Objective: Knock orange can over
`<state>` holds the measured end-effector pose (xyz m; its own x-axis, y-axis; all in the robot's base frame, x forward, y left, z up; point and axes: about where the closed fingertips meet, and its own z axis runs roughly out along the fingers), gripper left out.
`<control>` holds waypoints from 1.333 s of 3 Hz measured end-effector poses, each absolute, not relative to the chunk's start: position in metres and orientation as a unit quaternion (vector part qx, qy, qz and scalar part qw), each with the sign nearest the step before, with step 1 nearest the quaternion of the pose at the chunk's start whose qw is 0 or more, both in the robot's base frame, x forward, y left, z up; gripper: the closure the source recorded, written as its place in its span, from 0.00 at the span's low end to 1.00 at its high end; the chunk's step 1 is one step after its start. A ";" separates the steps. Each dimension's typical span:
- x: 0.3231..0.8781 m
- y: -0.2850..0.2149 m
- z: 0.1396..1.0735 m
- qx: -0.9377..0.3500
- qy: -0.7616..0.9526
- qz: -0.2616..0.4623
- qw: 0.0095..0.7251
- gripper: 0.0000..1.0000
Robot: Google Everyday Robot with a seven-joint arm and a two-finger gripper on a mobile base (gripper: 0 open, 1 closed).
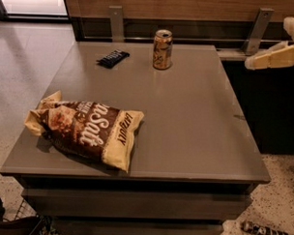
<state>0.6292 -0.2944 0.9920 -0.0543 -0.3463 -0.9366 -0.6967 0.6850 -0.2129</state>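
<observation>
The orange can [162, 49] stands upright near the far edge of the grey table [195, 121], orange-gold with a silver top and pull tab. My gripper [266, 43] is at the right edge of the view, raised beyond the table's far right corner and well to the right of the can, touching nothing. Its cream fingers [274, 56] point left toward the can and stand apart, with nothing between them. Part of the gripper is cut off by the frame's edge.
A brown and cream chip bag [86, 129] lies at the table's front left. A dark snack bar [113, 58] lies at the far left, left of the can. A wooden wall with metal brackets [258, 29] runs behind the table.
</observation>
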 end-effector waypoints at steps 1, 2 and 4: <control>0.646 -0.291 0.995 -0.350 0.696 0.171 0.603 0.00; 0.650 -0.291 0.996 -0.347 0.692 0.176 0.608 0.00; 0.674 -0.279 0.991 -0.348 0.693 0.167 0.608 0.00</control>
